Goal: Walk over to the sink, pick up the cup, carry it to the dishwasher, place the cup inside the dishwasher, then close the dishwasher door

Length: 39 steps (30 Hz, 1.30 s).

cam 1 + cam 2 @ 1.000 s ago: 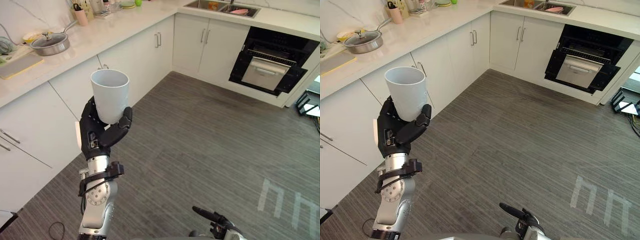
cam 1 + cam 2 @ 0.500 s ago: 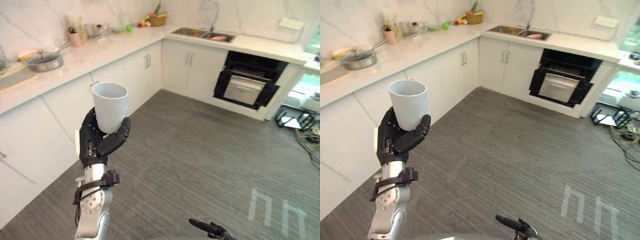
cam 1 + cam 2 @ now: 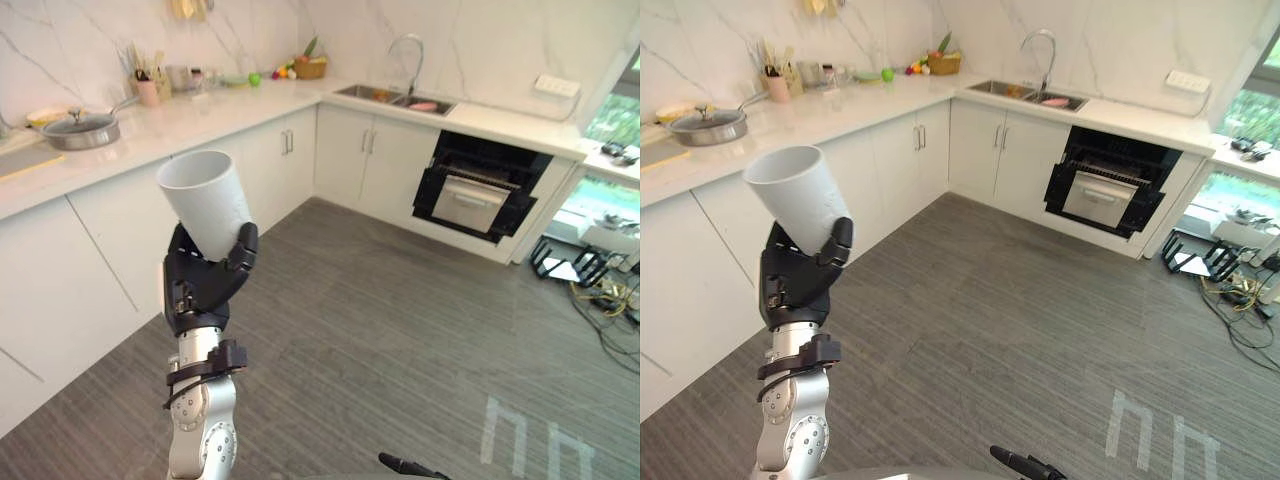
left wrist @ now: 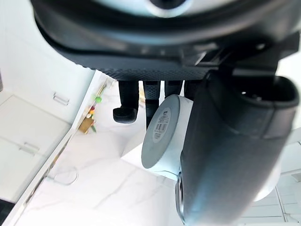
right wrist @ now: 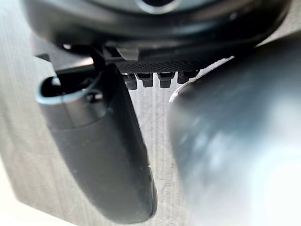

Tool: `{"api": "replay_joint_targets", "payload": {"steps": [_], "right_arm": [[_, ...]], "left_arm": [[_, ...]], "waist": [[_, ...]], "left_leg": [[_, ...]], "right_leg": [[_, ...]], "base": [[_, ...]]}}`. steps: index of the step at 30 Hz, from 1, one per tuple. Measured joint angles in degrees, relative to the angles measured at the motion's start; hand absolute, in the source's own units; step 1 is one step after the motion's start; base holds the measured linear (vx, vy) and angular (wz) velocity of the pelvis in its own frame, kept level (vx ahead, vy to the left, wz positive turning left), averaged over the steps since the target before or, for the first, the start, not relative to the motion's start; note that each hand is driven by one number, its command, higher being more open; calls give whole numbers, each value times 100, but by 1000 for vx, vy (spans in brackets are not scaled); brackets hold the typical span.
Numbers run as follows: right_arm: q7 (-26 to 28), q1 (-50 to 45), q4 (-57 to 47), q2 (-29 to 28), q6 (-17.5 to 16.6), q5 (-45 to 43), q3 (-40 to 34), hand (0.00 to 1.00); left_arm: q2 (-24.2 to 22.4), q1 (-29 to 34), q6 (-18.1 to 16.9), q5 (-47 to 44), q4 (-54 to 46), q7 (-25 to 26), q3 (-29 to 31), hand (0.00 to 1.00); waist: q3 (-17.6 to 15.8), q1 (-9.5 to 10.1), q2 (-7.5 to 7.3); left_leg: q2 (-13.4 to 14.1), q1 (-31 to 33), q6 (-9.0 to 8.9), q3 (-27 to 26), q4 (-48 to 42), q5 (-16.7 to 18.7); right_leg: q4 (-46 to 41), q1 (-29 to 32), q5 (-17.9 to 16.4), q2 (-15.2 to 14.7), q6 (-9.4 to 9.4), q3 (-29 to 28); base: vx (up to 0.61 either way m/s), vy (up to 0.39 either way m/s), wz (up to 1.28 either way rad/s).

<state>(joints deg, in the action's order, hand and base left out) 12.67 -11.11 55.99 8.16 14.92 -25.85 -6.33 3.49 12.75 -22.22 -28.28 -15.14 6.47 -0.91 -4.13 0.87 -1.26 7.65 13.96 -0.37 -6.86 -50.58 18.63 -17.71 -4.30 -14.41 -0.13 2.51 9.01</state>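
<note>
White cup (image 3: 205,200), tilted, inside partly visible, gripped by curled left hand (image 3: 203,285) over floor (image 3: 400,330).

My left hand (image 3: 205,285) is matte black, blocky in the palm, with a small pale marking on its back; a black collar (image 3: 205,362) clamps round the wrist; the forearm (image 3: 203,440) is rounded silver-grey, bearing a disc ringed with small screws; my right hand (image 5: 108,155) is equally dark and smooth-shelled.

Was upright, now tilted: white cup (image 3: 207,205) in left hand (image 3: 200,285), mouth tipped to robot's left. Head camera has pitched up; faucet (image 3: 405,55) and back wall (image 3: 480,40) now in frame.
</note>
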Motion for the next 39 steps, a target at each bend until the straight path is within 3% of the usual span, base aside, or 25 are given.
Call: {"api": "replay_joint_targets", "payload": {"steps": [1,3,5,6,10,13,14,16,17,20,21,23,25,27,28,29,30,33,34,35,36,37,38,39], "right_arm": [[4,12,20,10,26,2,-8,100],[7,35,182,50,45,49,-42,100],[54,99,374,147,-41,302,-125,100],[53,138,427,186,-59,345,-146,100],[-397,176,476,51,-64,457,-383,100],[-637,219,498,-28,-84,424,-710,100],[-672,305,596,-60,-180,529,-923,100],[-644,350,594,-2,-280,744,-960,100],[-577,324,556,-16,-314,913,-948,100],[-463,348,405,-90,-442,965,-1016,100],[-394,448,360,-118,-535,1034,-1031,100],[-415,513,258,-205,-544,1004,-1085,100],[-447,458,-18,-241,-483,911,-1142,100],[-454,356,-287,-302,-380,916,-1094,100],[-465,301,-329,-316,-370,917,-1067,100],[-471,215,-372,-383,-365,895,-1065,100],[-469,312,-430,-229,-299,858,-1065,100],[-546,388,-537,-193,-156,917,-973,100],[-619,404,-550,-177,-78,916,-967,100],[-679,385,-590,-124,-8,914,-968,100],[-697,348,-626,-96,15,918,-926,100],[-748,180,-707,-36,69,922,-857,100],[-760,140,-707,-21,101,926,-854,100],[-754,92,-705,9,231,922,-833,100]], "left_arm": [[6,1,0,4,4,-36,64,0],[10,-2,0,8,16,-105,198,0],[-25,65,-17,18,34,-254,321,0],[-22,87,-24,19,41,-277,347,0],[19,17,44,-11,432,-416,464,0],[96,-108,168,-12,432,-563,279,0],[196,-182,247,-4,361,-732,152,0],[314,-178,294,14,275,-866,-34,0],[448,-196,309,45,233,-893,-220,0],[560,-257,308,147,177,-890,-376,0],[562,-429,339,149,202,-886,-465,0],[523,-679,440,139,326,-887,-529,0],[482,-988,561,131,559,-891,-700,0],[415,-993,616,136,664,-902,-862,0],[419,-942,615,142,656,-916,-881,0],[429,-839,573,232,675,-942,-903,0],[228,-715,580,287,712,-910,-922,0],[129,-706,544,413,672,-951,-963,0],[74,-699,535,470,671,-950,-948,0],[-52,-688,525,492,669,-959,-960,0],[-97,-677,485,508,661,-988,-962,0],[-246,-601,397,538,666,-1070,-961,0],[-290,-544,384,558,662,-1089,-958,0],[-291,-441,374,585,662,-1112,-946,0]], "waist": [[-60,-4,2],[-87,-21,-30],[-89,32,10],[-65,54,46],[-52,34,-16],[-25,46,-5],[-35,123,-30],[-40,139,-58],[-13,59,29],[-10,-145,41],[-47,-267,67],[-113,-384,157],[-246,-425,258],[-345,-438,219],[-325,-428,174],[-241,-398,26],[-272,-388,338],[-264,-332,415],[-316,-273,460],[-382,-234,614],[-385,-204,614],[-419,-147,612],[-418,-139,635],[-424,-113,622]], "left_leg": [[-30,20,-6,-26,295,-6],[-236,25,-85,16,1848,-240],[-587,-180,-152,313,3027,-1445],[-676,-241,-10,327,3034,-1538],[-974,-236,310,160,2018,-639],[-1095,-504,416,137,2292,-504],[-1173,-789,439,43,2539,-456],[-1245,-1309,495,-124,2974,-361],[-1233,-1757,522,-134,3373,-370],[-1147,-2215,500,-134,3844,-481],[-1063,-2466,423,-143,4118,-539],[-857,-2577,308,-36,4205,-490],[-629,-2803,99,105,4183,-363],[-448,-3173,-228,146,3946,-109],[-456,-3263,-320,134,3817,14],[-432,-3459,-492,124,3574,318],[-147,-3533,-519,91,3304,434],[81,-3280,-466,117,2524,141],[261,-2971,-448,180,1632,-255],[596,-2409,-367,258,402,-1185],[695,-2103,-434,310,-163,-1838],[857,-1308,-506,504,-1598,-2409],[899,-933,-431,510,-2081,-2317],[895,-322,-200,379,-2492,-1993]], "right_leg": [[33,-77,-18,-63,-31,1],[126,-204,-100,-304,-179,-8],[229,-399,-261,-602,-484,-176],[261,-444,-300,-647,-561,-249],[153,-863,-380,-974,-819,-584],[-518,-629,-312,-1120,-925,-472],[-1381,-316,-178,-1314,-1030,-197],[-2740,235,429,-1620,-909,-97],[-3798,733,827,-1543,-951,-392],[-4516,1433,412,-1261,-755,-231],[-4084,1943,52,-1060,-663,168],[-2943,2262,-79,-764,-453,447],[-1927,2427,61,-578,-473,400],[-573,2357,934,-525,-550,159],[-369,2343,1323,-571,-542,125],[-568,2362,1925,-671,-191,82],[-1038,2399,1497,-444,-109,157],[-1468,2494,856,-202,2,251],[-1344,2270,690,-33,93,277],[-1115,1863,641,128,127,487],[-1118,1756,528,137,79,571],[-1087,1482,287,253,286,619],[-993,1318,242,294,316,617],[-675,966,230,341,331,615]], "base": [[195,110,6],[215,151,2],[367,248,-17],[420,272,-18],[438,254,-1],[228,105,1],[222,123,-36],[260,131,-51],[252,90,-35],[310,6,-12],[412,-37,0],[400,-74,24],[436,-137,38],[484,-210,29],[536,-255,15],[534,-256,-6],[611,-317,-16],[481,-313,-20],[414,-246,-31],[424,-201,-32],[434,-148,-21],[344,-104,-10],[325,-102,-2],[224,-68,5]]}}
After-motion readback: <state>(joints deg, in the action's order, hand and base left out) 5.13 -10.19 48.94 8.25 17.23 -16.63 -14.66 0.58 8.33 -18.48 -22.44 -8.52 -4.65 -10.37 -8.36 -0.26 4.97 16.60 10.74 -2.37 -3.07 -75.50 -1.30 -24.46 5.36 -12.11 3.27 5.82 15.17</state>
